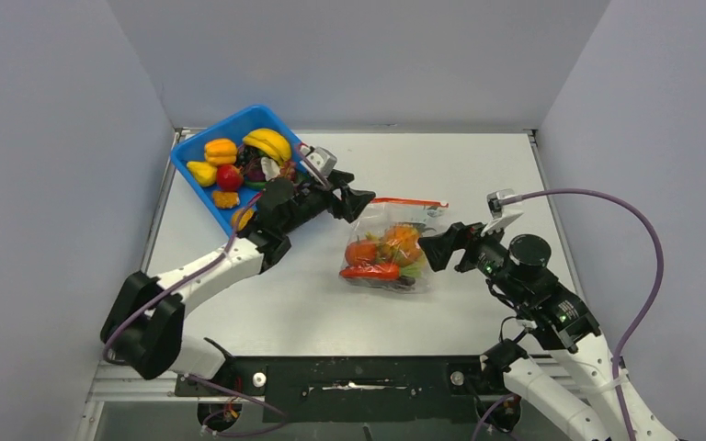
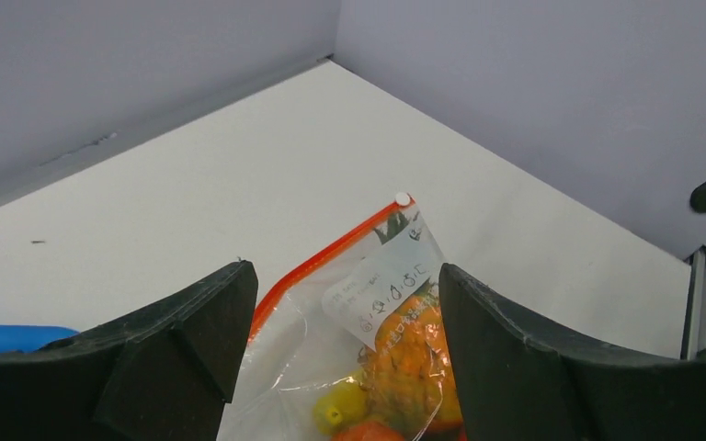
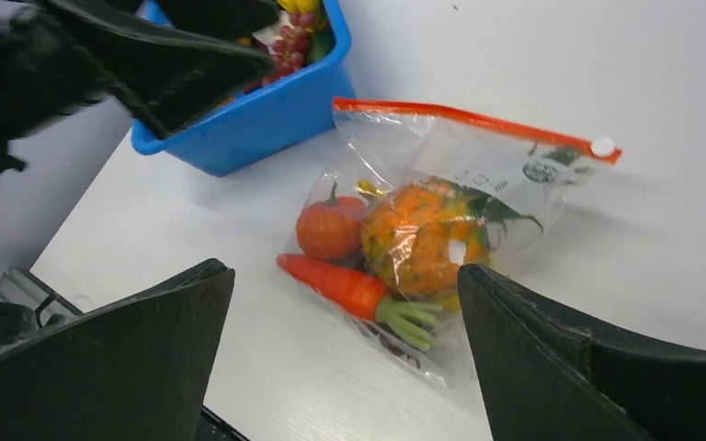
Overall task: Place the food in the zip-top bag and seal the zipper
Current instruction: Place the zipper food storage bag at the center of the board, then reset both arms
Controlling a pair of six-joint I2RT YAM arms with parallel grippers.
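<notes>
The white table (image 1: 478,165) is carrying everything. The blue bin (image 1: 193,188) is sitting at its far left, and the zip-top bag (image 1: 388,248) is lying flat near the middle, between my two claws. Bananas (image 1: 269,142), peppers and grapes are waiting in the bin. A tomato (image 3: 329,230), a carrot (image 3: 335,283) and an orange bumpy gourd (image 3: 418,239) are showing through the clear film.

I am judging the bag itself to be the main risk. It is floppy and nothing is pinning it, so any push at its mouth is likely to slide it rather than open it. I cannot tell whether the zipper (image 3: 478,119) along the far edge is parted or pressed shut. If I am sealing it now, the food in the bin is getting left out. The bulging gourd is also sitting close to the strip and may be fouling the white slider (image 3: 602,146) when it runs.

My left claw (image 1: 354,202) is hanging just beside the bag's far left corner, fingers spread wide, gripping nothing. My right claw (image 1: 434,248) is hovering just right of the bag, also fully spread and empty.
</notes>
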